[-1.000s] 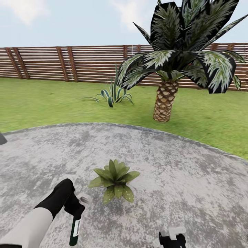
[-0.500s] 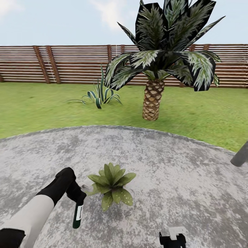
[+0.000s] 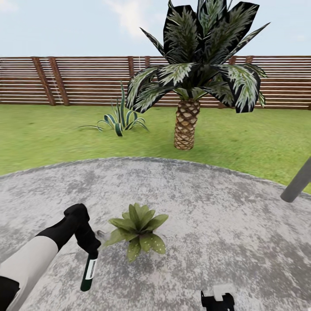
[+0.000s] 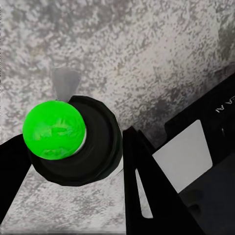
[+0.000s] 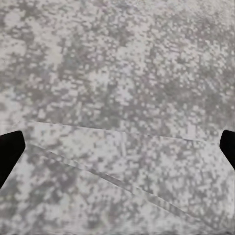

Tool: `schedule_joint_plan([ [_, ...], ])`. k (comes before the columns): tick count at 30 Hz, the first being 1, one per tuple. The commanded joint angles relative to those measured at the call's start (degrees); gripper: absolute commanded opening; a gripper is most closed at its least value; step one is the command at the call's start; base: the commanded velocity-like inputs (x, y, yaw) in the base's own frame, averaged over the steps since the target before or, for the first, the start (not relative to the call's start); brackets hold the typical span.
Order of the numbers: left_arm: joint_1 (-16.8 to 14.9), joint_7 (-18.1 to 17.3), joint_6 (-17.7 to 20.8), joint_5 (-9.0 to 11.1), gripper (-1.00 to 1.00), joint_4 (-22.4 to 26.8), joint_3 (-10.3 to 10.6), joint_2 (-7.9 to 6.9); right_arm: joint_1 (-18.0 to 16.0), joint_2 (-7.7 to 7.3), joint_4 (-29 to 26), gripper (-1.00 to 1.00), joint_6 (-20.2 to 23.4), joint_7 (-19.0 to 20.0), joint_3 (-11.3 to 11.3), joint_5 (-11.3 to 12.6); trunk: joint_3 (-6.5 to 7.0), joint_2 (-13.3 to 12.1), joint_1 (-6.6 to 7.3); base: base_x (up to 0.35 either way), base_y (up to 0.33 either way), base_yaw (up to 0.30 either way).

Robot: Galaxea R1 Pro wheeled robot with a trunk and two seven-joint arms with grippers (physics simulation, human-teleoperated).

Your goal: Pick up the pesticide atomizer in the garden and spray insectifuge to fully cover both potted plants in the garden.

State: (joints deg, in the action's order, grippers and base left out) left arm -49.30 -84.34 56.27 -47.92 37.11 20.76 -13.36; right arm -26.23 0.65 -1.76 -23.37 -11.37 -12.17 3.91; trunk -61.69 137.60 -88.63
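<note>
My left gripper [image 3: 89, 249] is shut on the pesticide atomizer [image 3: 88, 273], a slim dark-green bottle with a white label. It hangs bottom-down over the grey paving [image 3: 207, 207]. Its pale grey spray head [image 3: 101, 235] sits just left of one potted plant [image 3: 137, 231], a low rosette of green leaves. In the left wrist view the atomizer [image 4: 81, 147] is seen end-on between the black fingers [image 4: 147, 191], bright green at its end. The other potted plant is out of view. My right gripper [image 3: 217, 299] is at the bottom edge; in its wrist view the right gripper [image 5: 117, 147] is open over paving.
A palm [image 3: 187, 125] and a striped agave [image 3: 116, 121] stand on the lawn [image 3: 52, 138] beyond the paving's curved edge. A brown slat fence [image 3: 86, 80] closes the back. A grey pole [image 3: 297, 182] leans in at the right edge.
The whole view has swung to the right, bringing the grey pole in. My left gripper with the atomizer has drifted slightly left, staying beside the plant.
</note>
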Motion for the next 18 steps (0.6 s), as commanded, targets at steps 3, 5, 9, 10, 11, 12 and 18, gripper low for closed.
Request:
schedule_joint_plan([
  [3,0.0,-0.6,0.6,-0.5,-1.00,0.1,0.1,0.03,-0.1,0.05,0.1,1.00,-0.2,-0.2,-0.5,0.5,-0.05,0.0,0.03,-0.070,0.276,-0.098],
  [5,0.1,-0.4,0.6,-0.5,-1.00,0.1,0.2,0.01,-0.1,0.05,0.1,1.00,-0.2,-0.2,-0.5,0.5,-0.05,0.0,0.03,-0.011,0.299,-0.238],
  [9,0.3,-0.1,0.6,-0.6,-1.00,0.1,0.2,-0.08,-0.1,0.05,0.1,1.00,-0.2,-0.2,-0.5,0.5,-0.05,0.0,0.03,-0.002,0.304,-0.261],
  [10,0.3,-0.1,0.6,-0.6,-1.00,0.1,0.1,-0.08,-0.1,0.05,0.1,1.00,-0.2,-0.2,-0.5,0.5,-0.05,0.0,0.03,0.000,0.305,-0.265],
  [11,0.3,-0.1,0.6,-0.6,-1.00,0.1,0.1,-0.08,-0.1,0.05,0.1,1.00,-0.2,-0.2,-0.5,0.5,-0.05,0.0,0.03,0.015,0.305,-0.265],
  [12,0.4,0.0,0.6,-0.6,-1.00,0.1,0.2,-0.05,-0.1,0.05,0.1,1.00,-0.2,-0.2,-0.5,0.5,-0.05,0.0,0.03,0.059,0.305,-0.266],
  [18,0.4,0.0,0.5,-0.5,-1.00,0.1,0.2,0.08,-0.1,0.05,0.1,1.00,-0.2,-0.2,-0.5,0.5,-0.05,0.0,0.03,0.224,0.214,-0.266],
])
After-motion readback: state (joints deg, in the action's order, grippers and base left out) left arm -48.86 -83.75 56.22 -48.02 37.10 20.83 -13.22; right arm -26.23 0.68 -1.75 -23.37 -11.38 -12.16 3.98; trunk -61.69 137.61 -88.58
